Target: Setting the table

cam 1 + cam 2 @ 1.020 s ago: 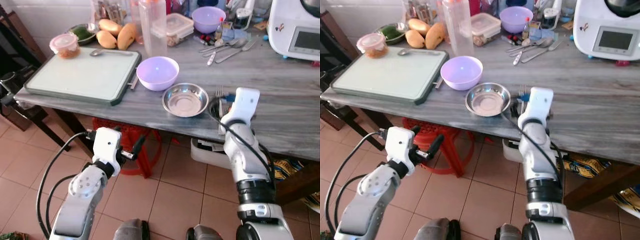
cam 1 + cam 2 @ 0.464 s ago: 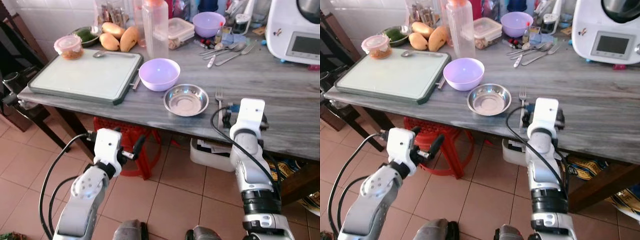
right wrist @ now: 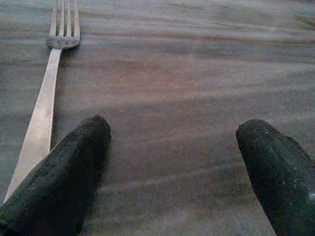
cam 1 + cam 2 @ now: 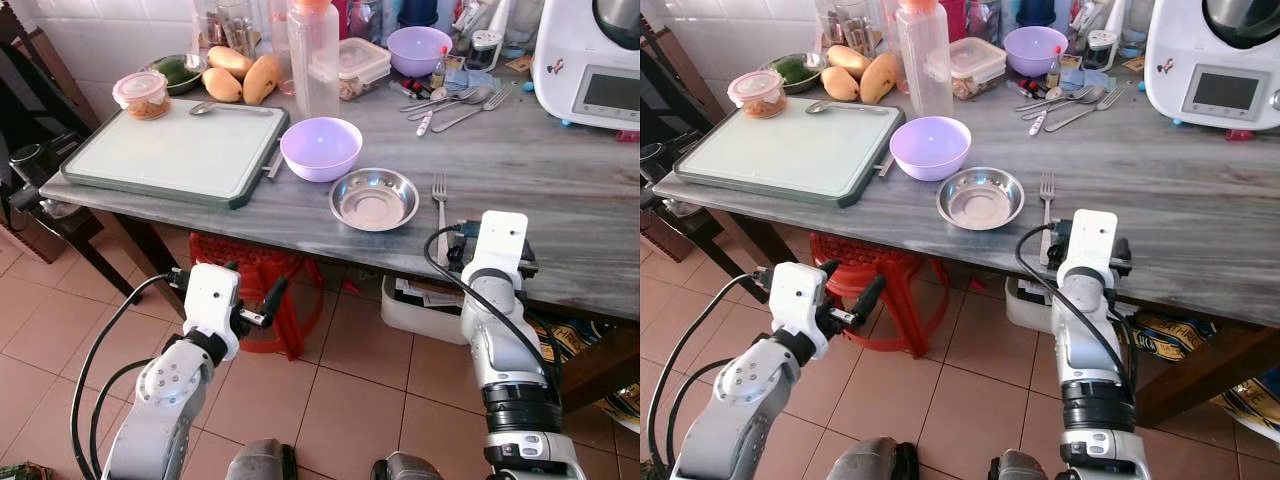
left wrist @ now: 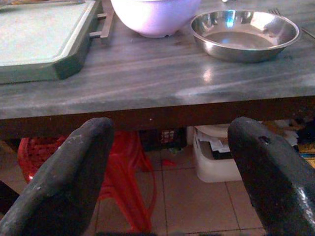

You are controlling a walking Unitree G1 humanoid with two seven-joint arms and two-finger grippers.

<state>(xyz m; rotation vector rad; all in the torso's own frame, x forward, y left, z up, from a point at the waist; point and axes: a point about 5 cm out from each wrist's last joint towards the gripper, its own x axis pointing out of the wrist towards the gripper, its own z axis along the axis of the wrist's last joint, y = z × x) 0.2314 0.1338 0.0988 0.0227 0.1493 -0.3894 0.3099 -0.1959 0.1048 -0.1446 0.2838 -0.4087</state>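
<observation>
My right arm rises bent from below the table edge, its white wrist block level with the front lip of the grey marbled table (image 4: 560, 170). My right gripper (image 3: 172, 172) lies low over the tabletop with its two black fingers (image 3: 59, 172) spread wide and holding nothing. The slim silver fork (image 4: 440, 200) lies flat on the table just beside one finger, tines pointing away from me, next to the shallow round steel dish (image 4: 373, 197). A pale purple plastic bowl (image 4: 321, 148) sits behind the dish, beside the green-rimmed white cutting board (image 4: 170, 150). My left arm is bent low in front of the table, its left gripper (image 5: 167, 172) wide open and empty, aimed at the table's edge.
</observation>
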